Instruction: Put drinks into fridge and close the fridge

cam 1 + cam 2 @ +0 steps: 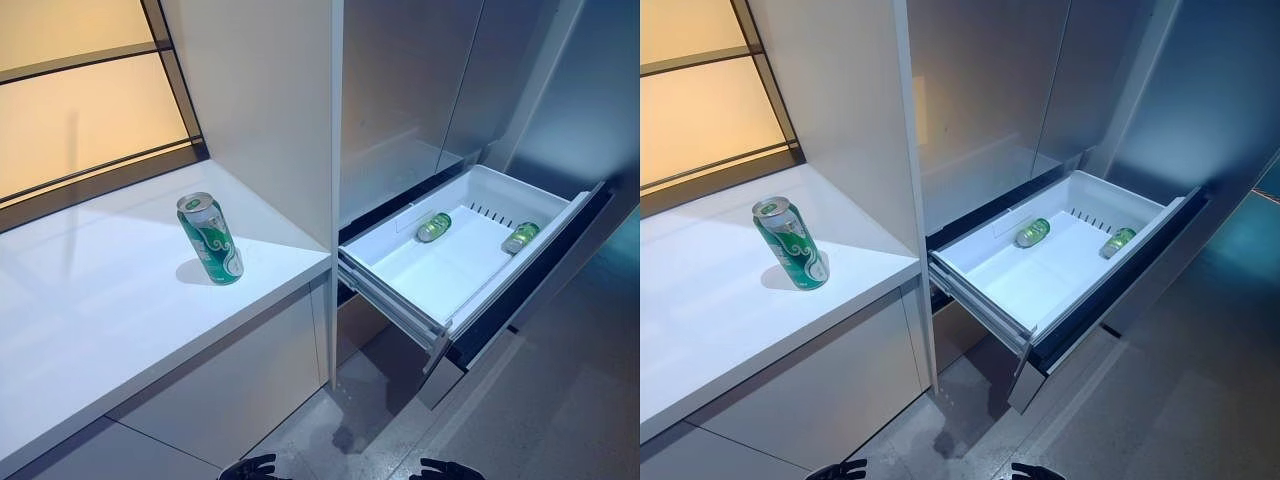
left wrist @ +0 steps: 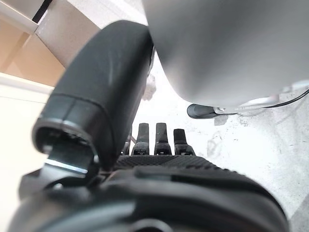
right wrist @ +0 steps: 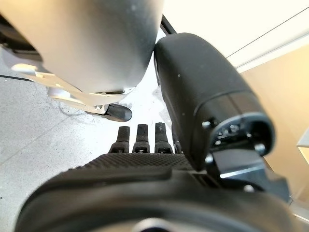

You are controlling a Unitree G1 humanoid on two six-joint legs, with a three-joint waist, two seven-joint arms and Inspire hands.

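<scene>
While one green can (image 1: 211, 238) waits upright on the white counter (image 1: 90, 310), two more cans (image 1: 434, 227) (image 1: 521, 237) already lie on their sides in the open fridge drawer (image 1: 400, 300).
Both hands hang low with fingers straight, holding nothing: the left hand (image 2: 155, 140) and the right hand (image 3: 140, 140) show only fingertips over the grey floor (image 1: 560, 420). A good pick would likely wrap the upright can mid-body, lift it past the counter's edge and lay it in the bare near part of the drawer before pushing that shut. Backlit amber panels (image 1: 70, 100) rise behind the counter, and a white cabinet side (image 1: 270, 110) separates it from the fridge.
</scene>
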